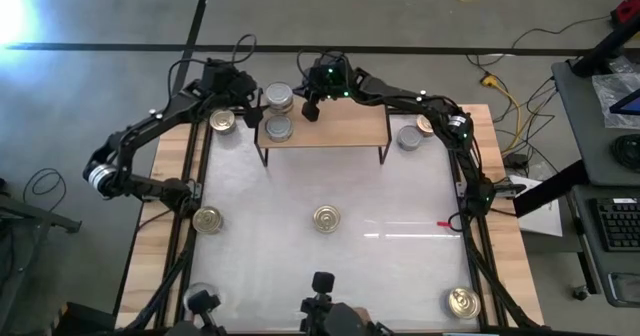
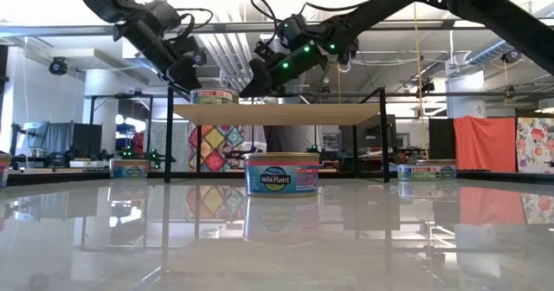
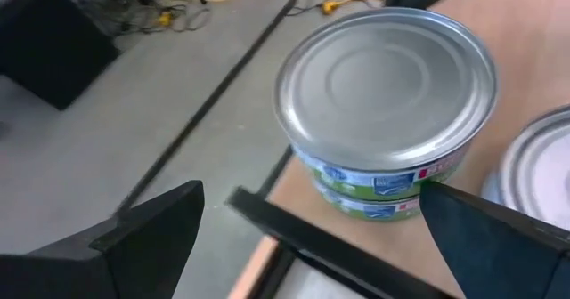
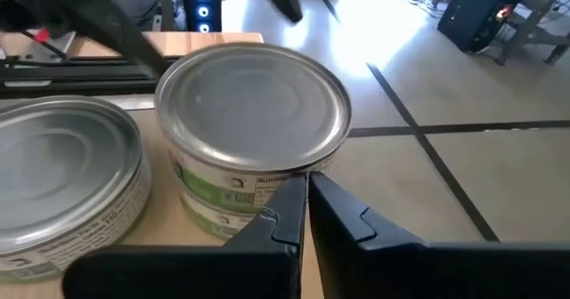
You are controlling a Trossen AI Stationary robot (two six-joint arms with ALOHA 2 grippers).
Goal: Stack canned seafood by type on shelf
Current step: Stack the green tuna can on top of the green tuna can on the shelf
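The shelf (image 1: 340, 128) stands at the table's far middle. On its left end is a two-high stack of silver-topped tins (image 1: 279, 98) (image 3: 385, 94) (image 4: 254, 112), with a single silver tin (image 1: 279, 128) (image 4: 62, 179) just in front of it. My left gripper (image 1: 243, 104) (image 3: 312, 192) hovers open at the shelf's left far corner, fingers wide apart, the stack ahead between them. My right gripper (image 1: 311, 109) (image 4: 305, 181) is shut over the shelf, right of the stack, with its tips at the stack's side. My right gripper comes slanting down from the table's right with its shut fingertips (image 4: 294, 192) at the stack's side wall (image 4: 267, 179), up by the upper tin's top rim. I cannot tell whether they touch it. The stack stands upright on the shelf board.
Gold-topped tins lie on the table: one left of the shelf (image 1: 222, 122), two at mid-table (image 1: 208, 218) (image 1: 326, 217), one at the near right (image 1: 461, 301). A silver tin (image 1: 409, 136) and another tin (image 1: 427, 124) sit right of the shelf. The shelf's right half is bare wood.
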